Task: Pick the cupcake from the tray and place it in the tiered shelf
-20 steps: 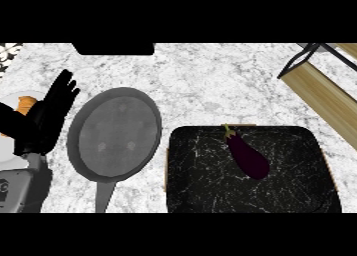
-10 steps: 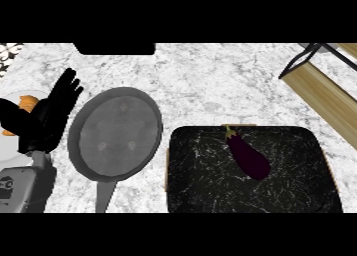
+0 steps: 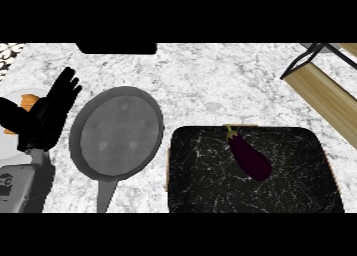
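A black tray (image 3: 210,170) with pale marbling sits at the counter's (image 3: 210,75) near edge, right of centre. The only thing lying in it is a dark purple eggplant (image 3: 250,157) with a green stem, angled from the tray's far edge toward its middle; no cupcake shows in the tray. The tiered shelf (image 3: 330,97), wooden boards in a thin black frame, stands at the counter's far right corner, well apart from the tray.

Compared with half a second ago, the left hand (image 3: 42,116) is a little higher; a second ago it was lower and further toward the left edge. The eggplant, tray and pan lie as they did before.

The left hand is at the counter's left edge, fingers straight and spread, thumb out to the side, holding nothing. Its grey forearm (image 3: 18,187) comes up from the near left corner. Behind the hand lies a white plate (image 3: 7,145), with something orange (image 3: 27,102) partly hidden by the fingers. A grey frying pan (image 3: 118,132) lies between hand and tray, handle toward the near edge. The right hand does not show.
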`<state>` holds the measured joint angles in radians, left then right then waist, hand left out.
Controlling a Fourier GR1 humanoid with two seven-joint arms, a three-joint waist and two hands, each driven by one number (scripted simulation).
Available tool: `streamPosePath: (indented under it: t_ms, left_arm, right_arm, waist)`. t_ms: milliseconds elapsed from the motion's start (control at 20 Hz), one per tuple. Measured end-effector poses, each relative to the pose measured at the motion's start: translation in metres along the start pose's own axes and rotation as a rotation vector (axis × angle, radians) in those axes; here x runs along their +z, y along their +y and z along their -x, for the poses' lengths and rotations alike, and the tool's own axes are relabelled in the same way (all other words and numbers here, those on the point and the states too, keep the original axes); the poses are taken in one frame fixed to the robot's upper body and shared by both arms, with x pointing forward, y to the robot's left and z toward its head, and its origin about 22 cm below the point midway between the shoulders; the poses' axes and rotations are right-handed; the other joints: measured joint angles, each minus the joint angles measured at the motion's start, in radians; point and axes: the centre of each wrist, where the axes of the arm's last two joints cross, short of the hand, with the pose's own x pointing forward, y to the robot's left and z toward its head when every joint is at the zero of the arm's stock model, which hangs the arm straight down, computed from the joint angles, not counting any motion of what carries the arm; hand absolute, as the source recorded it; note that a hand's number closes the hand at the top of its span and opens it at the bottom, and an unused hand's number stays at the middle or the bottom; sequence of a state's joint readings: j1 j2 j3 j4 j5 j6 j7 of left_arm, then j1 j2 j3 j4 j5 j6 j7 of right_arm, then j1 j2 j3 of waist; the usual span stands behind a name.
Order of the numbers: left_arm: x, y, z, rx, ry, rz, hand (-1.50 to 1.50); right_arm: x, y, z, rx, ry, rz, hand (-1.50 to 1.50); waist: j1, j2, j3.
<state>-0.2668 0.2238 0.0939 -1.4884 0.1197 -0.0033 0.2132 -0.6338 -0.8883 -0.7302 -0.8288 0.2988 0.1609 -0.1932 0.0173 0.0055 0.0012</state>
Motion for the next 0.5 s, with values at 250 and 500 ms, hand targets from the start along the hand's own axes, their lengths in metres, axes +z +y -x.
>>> streamPosePath:
  t_ms: [250,500]
  left_arm:
    - [0.000,-0.002,-0.004,0.002,0.008,-0.003,0.00]
    - [0.001,-0.001,-0.006,0.003,0.006,0.002,0.00]
  right_arm:
    - [-0.005,-0.036,0.006,-0.057,0.042,-0.081,-1.50]
    - [0.002,-0.088,0.011,-0.120,0.111,-0.164,-1.50]
  waist:
    - [-0.003,-0.001,0.000]
    - [-0.003,0.000,0.001]
